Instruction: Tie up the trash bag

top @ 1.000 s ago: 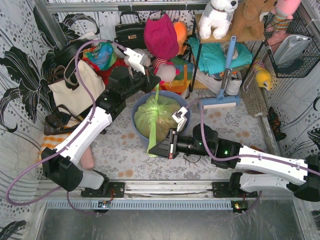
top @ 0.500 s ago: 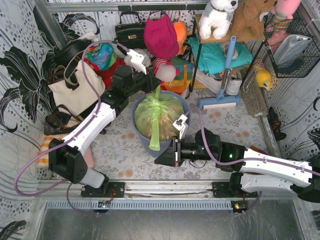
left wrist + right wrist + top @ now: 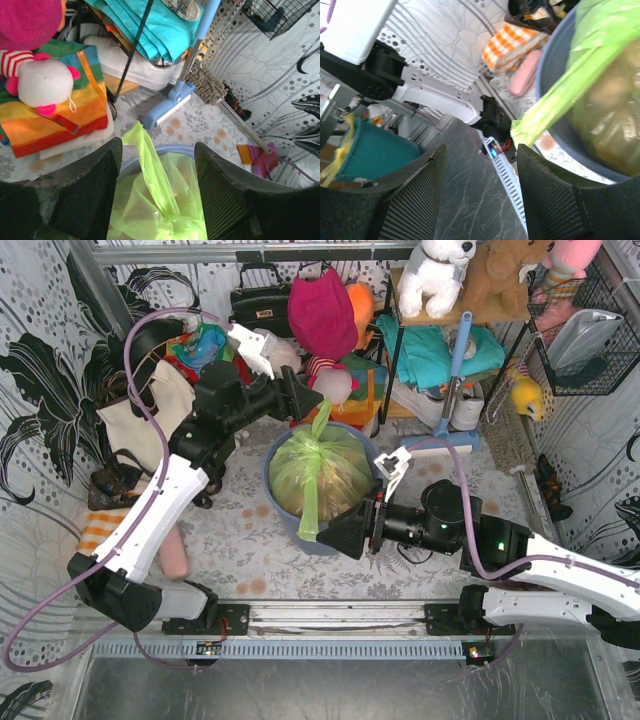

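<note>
Top external: trash bag bunched, two tails (translucent green); left gripper, right gripper spread, empty.

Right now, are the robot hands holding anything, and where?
Nothing. The left gripper and right gripper are both open; the bag sits free in the bin.

trash bag 1 | blue bin 1 | left pincer, right pincer 2 | mop 1
</note>
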Robot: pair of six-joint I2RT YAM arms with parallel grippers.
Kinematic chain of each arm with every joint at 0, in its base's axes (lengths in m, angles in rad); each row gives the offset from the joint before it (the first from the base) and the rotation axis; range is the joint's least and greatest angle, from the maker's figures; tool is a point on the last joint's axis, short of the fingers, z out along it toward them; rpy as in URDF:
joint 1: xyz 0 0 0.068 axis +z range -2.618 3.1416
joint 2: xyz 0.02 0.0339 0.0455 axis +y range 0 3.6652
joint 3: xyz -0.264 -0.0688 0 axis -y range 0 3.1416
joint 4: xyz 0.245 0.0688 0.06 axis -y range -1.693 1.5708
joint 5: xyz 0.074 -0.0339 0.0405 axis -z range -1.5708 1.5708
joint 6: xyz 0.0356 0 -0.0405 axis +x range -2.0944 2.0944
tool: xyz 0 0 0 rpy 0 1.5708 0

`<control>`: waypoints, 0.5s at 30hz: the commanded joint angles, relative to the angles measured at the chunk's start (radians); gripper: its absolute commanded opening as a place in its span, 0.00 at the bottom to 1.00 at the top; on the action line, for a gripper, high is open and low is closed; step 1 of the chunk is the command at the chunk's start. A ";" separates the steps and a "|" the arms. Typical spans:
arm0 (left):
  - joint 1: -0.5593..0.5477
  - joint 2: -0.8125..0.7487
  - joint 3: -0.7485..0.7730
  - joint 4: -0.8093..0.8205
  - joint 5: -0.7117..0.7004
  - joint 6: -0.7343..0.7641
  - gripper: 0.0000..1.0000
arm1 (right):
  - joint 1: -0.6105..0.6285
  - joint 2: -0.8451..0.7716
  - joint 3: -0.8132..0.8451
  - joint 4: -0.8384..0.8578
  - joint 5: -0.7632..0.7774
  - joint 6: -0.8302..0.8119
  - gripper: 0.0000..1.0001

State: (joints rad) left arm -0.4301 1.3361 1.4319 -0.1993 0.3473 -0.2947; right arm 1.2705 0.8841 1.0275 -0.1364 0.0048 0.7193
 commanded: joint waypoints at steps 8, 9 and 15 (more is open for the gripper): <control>0.006 0.158 0.163 -0.262 0.118 0.023 0.68 | 0.006 -0.081 0.085 -0.113 0.175 -0.142 0.60; 0.006 0.174 0.169 -0.258 0.149 0.026 0.68 | 0.006 -0.085 0.087 -0.115 0.182 -0.144 0.60; -0.001 0.249 0.211 -0.271 0.181 0.042 0.68 | 0.006 -0.106 0.072 -0.115 0.209 -0.159 0.63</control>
State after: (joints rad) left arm -0.4301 1.5635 1.5810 -0.4591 0.4812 -0.2855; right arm 1.2705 0.7944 1.0840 -0.2440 0.1719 0.5961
